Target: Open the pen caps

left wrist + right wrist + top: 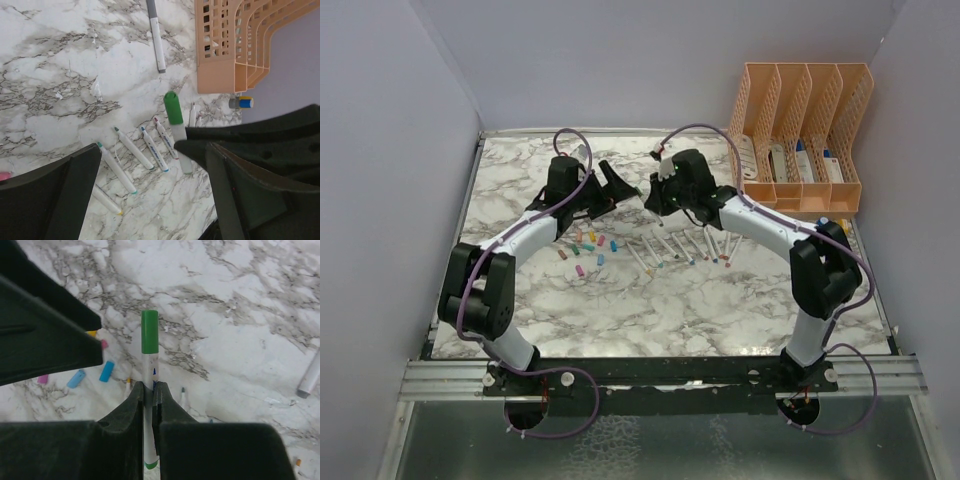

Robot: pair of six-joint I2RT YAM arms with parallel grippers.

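Right up against the right wrist lens, the right hand was clamped shut on the green-capped pen, its two black fingers pinching the white barrel partway up. The pen pointed away from the wrist, and its green cap was on, well clear of the fingers and above the bench.

And the left hand stood wide open just opposite. From its own wrist camera the green cap showed near the gap between the spread fingers, touching neither one. Whether the cap sat truly inside the gap could not be told.

From above, the two hands met nose to nose over the far half of the marble bench, left hand and right hand nearly touching.

Down on the bench, a row of uncapped pens lay side by side below the right hand, coloured tips showing. Left of them sat the loose caps in a scatter of pink, blue, yellow and orange. Back at the far right corner stood the peach file organiser, with a grey pen lying on the bench near it.
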